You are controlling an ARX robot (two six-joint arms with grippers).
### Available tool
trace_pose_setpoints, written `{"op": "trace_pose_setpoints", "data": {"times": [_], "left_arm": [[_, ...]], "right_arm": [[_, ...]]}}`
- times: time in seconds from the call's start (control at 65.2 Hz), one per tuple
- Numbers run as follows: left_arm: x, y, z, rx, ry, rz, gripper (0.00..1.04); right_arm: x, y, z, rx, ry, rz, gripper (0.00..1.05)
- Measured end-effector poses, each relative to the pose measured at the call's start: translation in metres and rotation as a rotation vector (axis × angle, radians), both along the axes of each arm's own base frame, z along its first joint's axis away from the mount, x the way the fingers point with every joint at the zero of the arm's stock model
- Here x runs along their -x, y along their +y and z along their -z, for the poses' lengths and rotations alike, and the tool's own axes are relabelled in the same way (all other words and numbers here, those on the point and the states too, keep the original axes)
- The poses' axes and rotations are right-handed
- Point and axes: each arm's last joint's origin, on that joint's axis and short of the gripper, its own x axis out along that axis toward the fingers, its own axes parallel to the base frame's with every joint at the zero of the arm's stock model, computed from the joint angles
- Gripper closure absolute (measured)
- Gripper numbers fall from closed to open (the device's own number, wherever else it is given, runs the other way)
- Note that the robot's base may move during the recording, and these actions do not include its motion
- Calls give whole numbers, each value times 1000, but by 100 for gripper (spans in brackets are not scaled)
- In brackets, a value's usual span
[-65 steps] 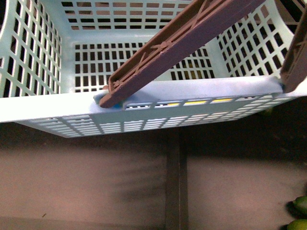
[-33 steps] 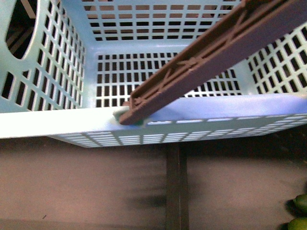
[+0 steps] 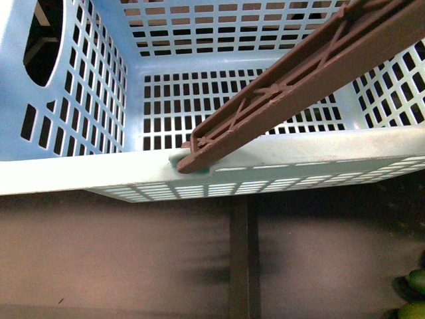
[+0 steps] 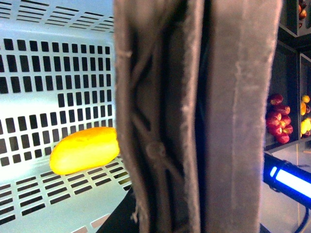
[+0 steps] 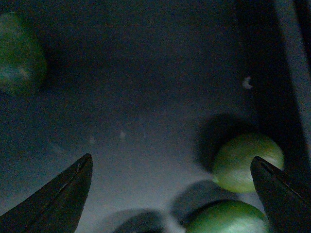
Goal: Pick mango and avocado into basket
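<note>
- right pincer (image 5: 171, 160): jaws spread wide, nothing between them, hanging over a dim grey tray floor (image 5: 146, 97)
- two light green fruits (image 5: 248, 162) lie on that floor just beside one fingertip, one partly behind the other
- avocado (image 5: 19, 53): dark green, on the same floor, well apart from the right pincer at the far edge of its wrist view; not in the basket (image 4: 29, 204)
- left pincer: can't tell its state; the brown handle (image 4: 194, 116) sits right against the wrist camera and fills the middle of the view, fingers not made out
- mango (image 4: 85, 150): in the basket, on its side on the slotted floor, near the foot of a slotted wall
- front view: the basket fills the upper half, close to the camera; the handle runs diagonally up from the near rim
- below the near rim: grey shelf surface (image 3: 119, 259) split by a dark divider strip (image 3: 239, 259)
- green fruit (image 3: 415, 282) at the lower right corner of the front view
- past the handle in the left wrist view: dark shelving with red fruit (image 4: 277, 121), and a lit blue bar (image 4: 291, 179) lower down
</note>
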Motion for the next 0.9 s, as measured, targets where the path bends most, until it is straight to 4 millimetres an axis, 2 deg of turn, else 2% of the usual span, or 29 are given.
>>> {"op": "trace_pose_setpoints", "data": {"times": [0.169, 0.414, 0.69, 0.905], "left_arm": [[0, 0, 0, -5, -4, -8, 91], [0, 0, 0, -4, -3, -6, 91], [0, 0, 0, -3, -3, -5, 91], [0, 0, 0, -4, -3, -7, 91]], "right_arm": [[-40, 26, 30, -86, 10, -59, 9], [-71, 59, 58, -177, 13, -89, 9], [-87, 62, 73, -186, 30, -68, 9], [-103, 75, 79, -200, 25, -83, 9]]}}
